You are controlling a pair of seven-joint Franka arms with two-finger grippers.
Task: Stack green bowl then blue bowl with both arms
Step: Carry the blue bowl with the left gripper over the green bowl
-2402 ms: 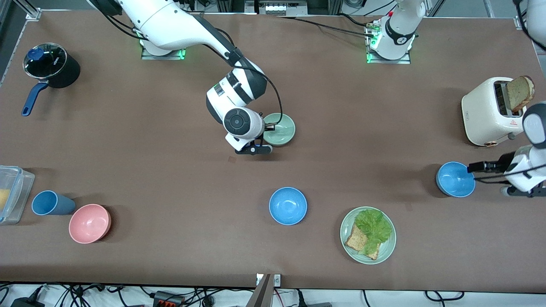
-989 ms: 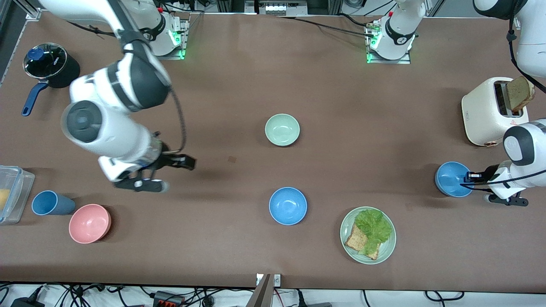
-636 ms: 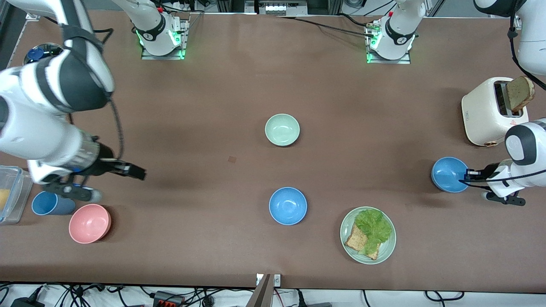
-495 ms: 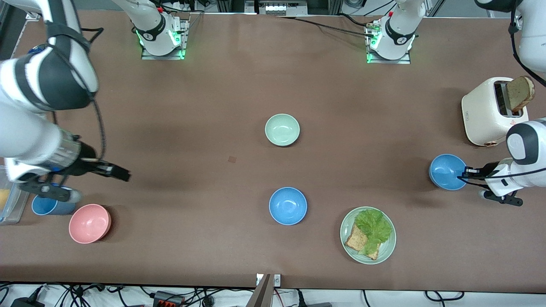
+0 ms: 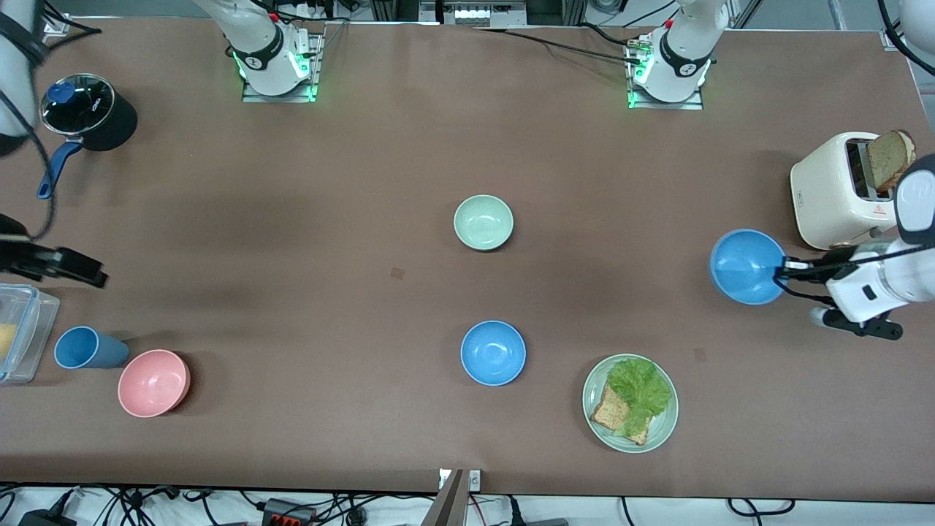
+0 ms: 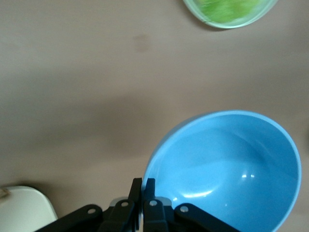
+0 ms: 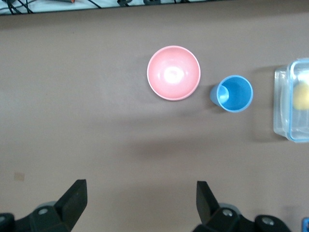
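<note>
The green bowl [image 5: 483,222] sits upright and alone on the table near the middle. One blue bowl [image 5: 493,353] sits on the table nearer the front camera than the green bowl. My left gripper [image 5: 785,267] is shut on the rim of the second blue bowl [image 5: 747,266] and holds it tilted in the air, over the table beside the toaster. In the left wrist view the fingers [image 6: 143,186] pinch that bowl's [image 6: 227,169] rim. My right gripper [image 5: 82,268] is open and empty at the right arm's end of the table, with its jaws [image 7: 141,193] wide apart over bare table.
A white toaster [image 5: 840,191] holding toast stands at the left arm's end. A green plate [image 5: 595,387] with lettuce and toast lies near the front edge. A pink bowl [image 5: 153,383], blue cup [image 5: 86,348], plastic container [image 5: 22,332] and black pot [image 5: 88,113] are at the right arm's end.
My right gripper let go of the green bowl and swung away to its end of the table. My left gripper lifted its blue bowl and carried it a little toward the middle.
</note>
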